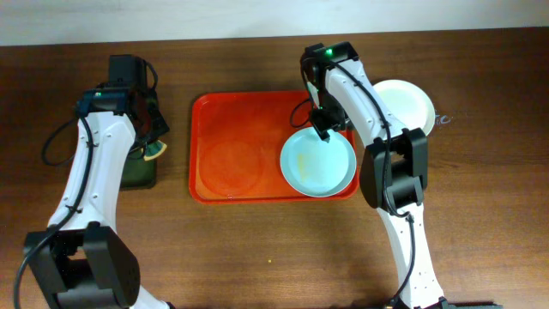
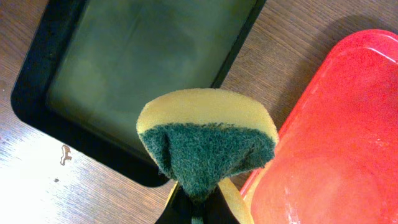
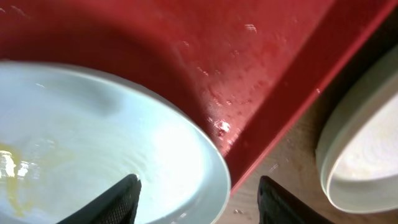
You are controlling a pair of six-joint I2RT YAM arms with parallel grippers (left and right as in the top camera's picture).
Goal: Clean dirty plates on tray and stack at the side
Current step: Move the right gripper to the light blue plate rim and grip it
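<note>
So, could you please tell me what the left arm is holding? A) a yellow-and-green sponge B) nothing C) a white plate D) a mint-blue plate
A: the left wrist view shows the sponge pinched in the left jaws, with the black tray behind it.

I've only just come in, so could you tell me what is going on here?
The left pincer holds a sponge by the black tray. The right pincer is open astride the rim of a smeared mint plate on the red tray. A white plate sits on the table beside it.
</note>
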